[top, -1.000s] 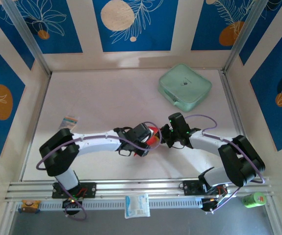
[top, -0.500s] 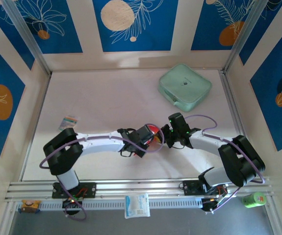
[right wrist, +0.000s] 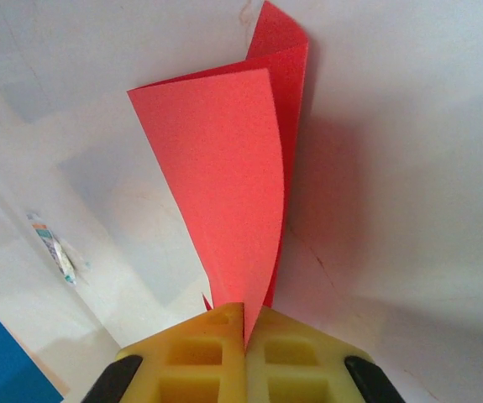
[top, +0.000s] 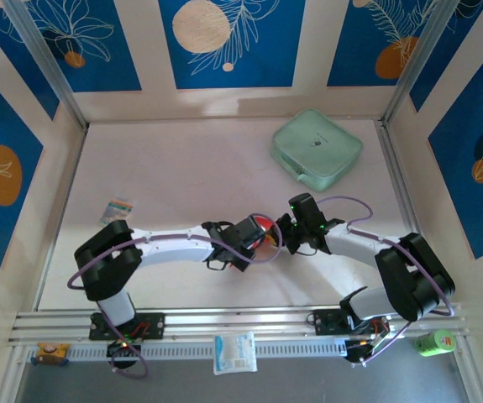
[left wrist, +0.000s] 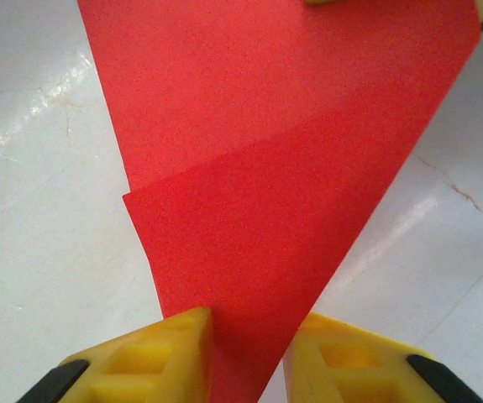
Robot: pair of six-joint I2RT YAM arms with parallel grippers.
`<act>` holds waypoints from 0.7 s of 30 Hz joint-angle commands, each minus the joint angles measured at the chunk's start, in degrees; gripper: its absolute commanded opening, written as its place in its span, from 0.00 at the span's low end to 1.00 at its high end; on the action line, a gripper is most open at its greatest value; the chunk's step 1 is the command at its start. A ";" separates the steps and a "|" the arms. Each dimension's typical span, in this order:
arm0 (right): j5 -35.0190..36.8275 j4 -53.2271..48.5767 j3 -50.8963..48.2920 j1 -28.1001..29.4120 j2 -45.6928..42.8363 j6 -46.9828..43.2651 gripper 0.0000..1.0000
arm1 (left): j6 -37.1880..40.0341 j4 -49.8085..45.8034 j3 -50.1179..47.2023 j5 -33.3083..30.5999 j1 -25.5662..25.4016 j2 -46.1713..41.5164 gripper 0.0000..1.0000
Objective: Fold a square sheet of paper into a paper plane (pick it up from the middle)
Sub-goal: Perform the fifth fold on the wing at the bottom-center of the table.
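The square sheet of paper (top: 266, 240) is bright red and partly folded, with one flap lying over another along a slanted edge (left wrist: 258, 168). It hangs between the two wrists at the table's middle. My right gripper (right wrist: 245, 323) is shut on the paper's narrow end, and the sheet (right wrist: 224, 168) rises from it in a curled double layer. My left gripper (left wrist: 249, 353) stands a little open, its yellow fingers (left wrist: 165, 357) either side of the paper's tapering point without pinching it. In the top view the left gripper (top: 258, 235) and right gripper (top: 281, 231) nearly meet.
A mint-green zip case (top: 317, 149) lies at the back right of the white table (top: 182, 168). A small printed packet (top: 119, 207) lies at the left. Near the front rail are a white packet (top: 234, 351) and a green object (top: 434, 342).
The left arm has sunk slightly and its wrist still covers part of the red paper. The right arm has stayed still.
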 commanded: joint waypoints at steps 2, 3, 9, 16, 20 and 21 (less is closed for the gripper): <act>-0.05 -1.81 1.60 -0.25 -0.36 -0.92 0.00 | 1.19 -0.74 0.20 -0.49 -1.06 -1.03 0.26; -0.10 -1.79 1.72 -0.25 -0.23 -0.96 0.00 | 1.22 -0.73 0.17 -0.54 -1.07 -1.03 0.25; -0.20 -1.70 1.98 -0.25 0.42 -1.23 0.00 | 1.15 -0.74 -0.31 -1.30 -1.52 -1.62 0.25; -0.49 -1.79 2.32 -0.25 0.49 -1.92 0.00 | 1.02 -0.14 -1.15 -1.33 -1.59 -1.34 0.18; -0.51 -3.09 2.96 -0.34 -0.14 -3.52 0.04 | 0.75 -0.21 -1.24 -1.83 -1.59 -0.90 0.15; -0.30 -3.31 2.99 -0.34 -0.43 -3.66 0.04 | 0.71 -0.16 -1.32 -1.92 -1.59 -0.86 0.15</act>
